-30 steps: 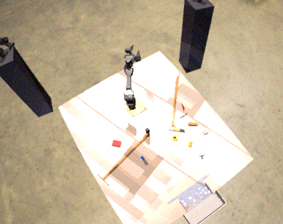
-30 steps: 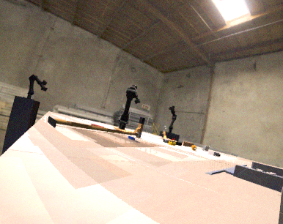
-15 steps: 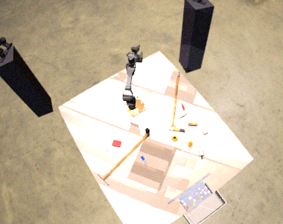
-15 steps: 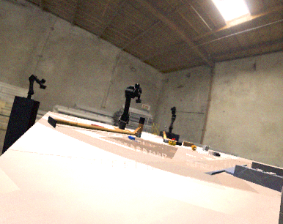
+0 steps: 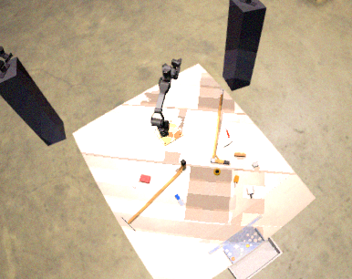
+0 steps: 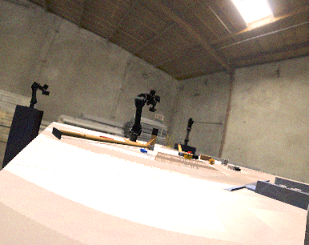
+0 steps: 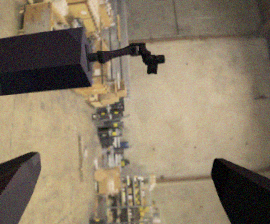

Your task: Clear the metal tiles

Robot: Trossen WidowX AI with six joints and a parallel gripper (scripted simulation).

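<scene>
My gripper (image 5: 172, 68) (image 6: 154, 99) (image 7: 126, 160) is open and empty, raised high behind the arm's base and far from the tools. One long wooden-handled tool with a wide thin blade (image 5: 154, 198) (image 6: 99, 138) lies diagonally on the table, its black grip end towards the arm; it looks like the long scraper. A second long wooden tool (image 5: 218, 125) lies on the right side. The steel plate (image 5: 241, 242) is at the far lower right, with several small pale, yellow and orange tiles (image 5: 247, 245) on it. The catch box (image 5: 256, 262) (image 6: 283, 195) adjoins its end.
A red block (image 5: 145, 179), a blue item (image 5: 178, 197), a yellow ring (image 5: 217, 171), an orange item (image 5: 236, 179) and a brown block (image 5: 240, 155) lie between and around the tools. Two dark pedestals (image 5: 28, 102) (image 5: 243, 43) with other arms stand beyond the table; one shows in the wrist view (image 7: 41, 62).
</scene>
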